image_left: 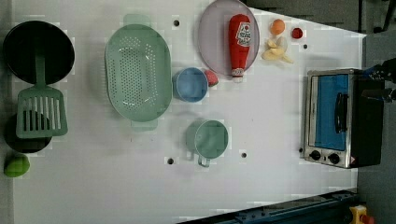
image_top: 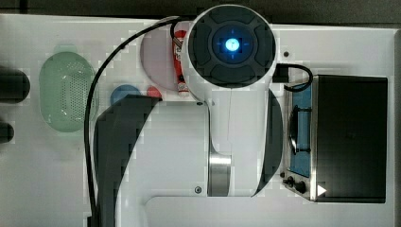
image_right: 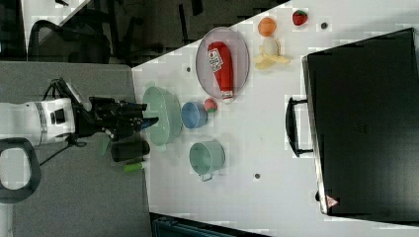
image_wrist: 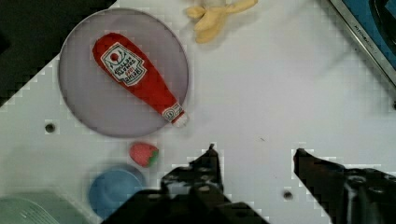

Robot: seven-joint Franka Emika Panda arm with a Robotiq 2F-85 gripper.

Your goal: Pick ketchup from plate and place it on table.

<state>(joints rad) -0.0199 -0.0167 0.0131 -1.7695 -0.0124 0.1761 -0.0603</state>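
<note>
White tabletop (image_left: 261, 126) with a few dark screw holes, grey floor past its edge in the right view. I'm running the single arm; the gripper (image_wrist: 254, 154) hangs well above the surface with its dark fingers (image_wrist: 205, 163) spread wide and nothing between them.

The ketchup (image_wrist: 137, 79) lies flat on the lilac-grey plate (image_wrist: 81, 98), not yet touched. In the wrist view the bottle sits diagonally ahead of the fingertips and off to one side, well apart from them. Its long axis runs at a slant to the line between the fingers, with the pale cap end (image_wrist: 180, 120) nearest the gripper and reaching the plate's rim. I reckon I need to travel over the plate, roll the wrist so the fingers straddle the red body across its width, then descend.

The bottle looks like soft stuffed fabric, with a plump body tapering to a thin neck and a white label patch. I expect it to squash under grip, so I'd aim at the thick middle. The plate is smooth, flat and plain. A small strawberry piece (image_wrist: 144, 154) and a blue dish (image_wrist: 114, 189) sit just off the rim on the gripper's side, so keep clear of them.
</note>
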